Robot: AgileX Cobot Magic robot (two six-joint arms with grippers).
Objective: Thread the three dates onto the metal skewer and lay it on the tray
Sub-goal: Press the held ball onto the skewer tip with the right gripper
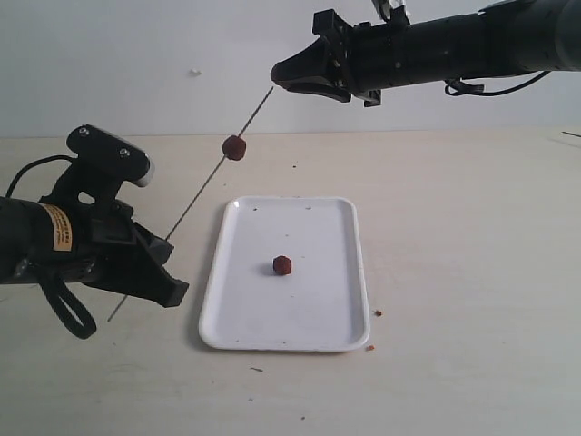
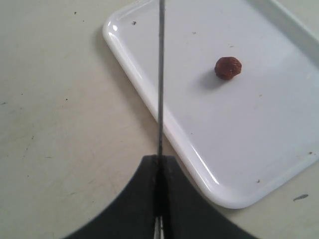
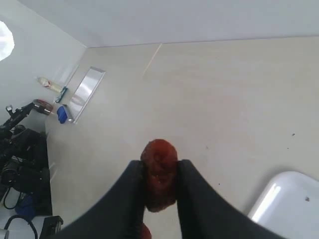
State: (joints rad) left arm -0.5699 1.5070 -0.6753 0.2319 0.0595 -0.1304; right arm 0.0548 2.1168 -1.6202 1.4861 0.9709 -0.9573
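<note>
Left black gripper (image 1: 163,268) clamped on thin grey metal skewer (image 1: 204,183), left of white rectangular tray (image 1: 309,304). One wrinkled red-brown date (image 1: 234,147) is threaded, beyond the tray's far edge; second date (image 1: 282,264) lies loose on the tray. Right black gripper (image 1: 280,74) pinches third date (image 3: 159,174) at the skewer tip, beyond the tray: push straight along the rod, centred.

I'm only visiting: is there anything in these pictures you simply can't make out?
The held date: hidden in the exterior view by the right gripper around it; only the right wrist view shows it.
Tip of the metal skewer: whether it has pierced that date, no view shows; gripper and date cover it.
The threaded date: cut off past the left wrist view's top edge.
</note>
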